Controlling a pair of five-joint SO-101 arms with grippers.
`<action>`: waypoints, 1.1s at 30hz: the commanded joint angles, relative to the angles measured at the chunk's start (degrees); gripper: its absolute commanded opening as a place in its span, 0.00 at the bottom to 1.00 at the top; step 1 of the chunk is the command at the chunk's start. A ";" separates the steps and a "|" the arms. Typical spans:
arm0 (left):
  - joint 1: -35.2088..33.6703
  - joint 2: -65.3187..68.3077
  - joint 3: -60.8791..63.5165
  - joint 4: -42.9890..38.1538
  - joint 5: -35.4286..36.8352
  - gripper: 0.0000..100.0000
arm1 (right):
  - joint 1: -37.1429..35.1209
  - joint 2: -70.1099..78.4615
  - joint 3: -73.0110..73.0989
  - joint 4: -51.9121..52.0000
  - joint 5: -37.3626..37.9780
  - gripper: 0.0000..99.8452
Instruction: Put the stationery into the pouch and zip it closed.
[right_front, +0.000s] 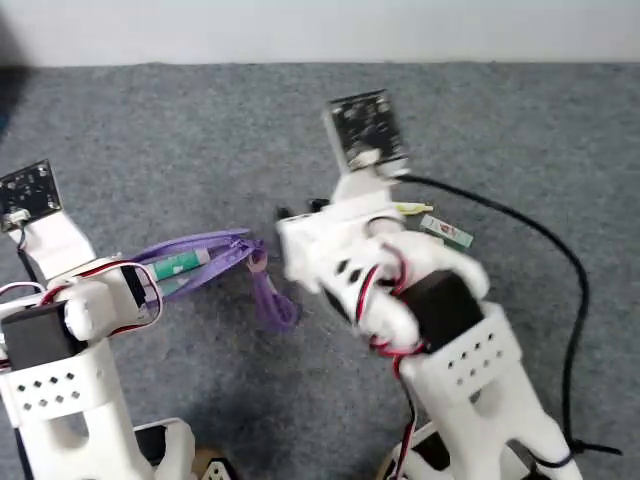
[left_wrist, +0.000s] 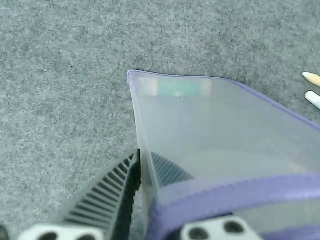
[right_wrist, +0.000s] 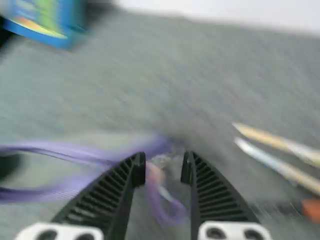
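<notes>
The clear pouch (right_front: 195, 262) with purple trim is held up off the grey carpet, a green item (right_front: 180, 266) inside it. My left gripper (left_wrist: 139, 161) is shut on the pouch's (left_wrist: 210, 130) edge, at its end nearest the left arm (right_front: 100, 300). My right gripper (right_wrist: 163, 169) stands open over the pouch's other end, with the pinkish zip pull (right_wrist: 153, 176) below its fingers, away from them. A purple strap loop (right_front: 272, 302) trails from that end. Two pens (right_wrist: 280, 156) lie beside it on the carpet, along with a green and white item (right_front: 445, 231).
The right arm's body (right_front: 340, 260) hides the carpet beside the pouch's zip end. Its black cable (right_front: 560, 262) curves along the right. A blue box (right_wrist: 45, 20) stands farther back. Pen tips (left_wrist: 311, 86) lie just past the pouch.
</notes>
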 joint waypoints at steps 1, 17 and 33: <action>0.00 0.09 -2.07 0.00 0.70 0.01 | 5.67 2.33 -2.55 7.52 5.10 0.12; -0.26 0.09 -1.98 0.18 0.70 0.01 | 11.12 29.58 1.23 12.79 47.56 0.16; -0.26 0.09 -1.98 0.18 0.70 0.01 | 10.07 49.54 0.97 -0.13 52.31 0.23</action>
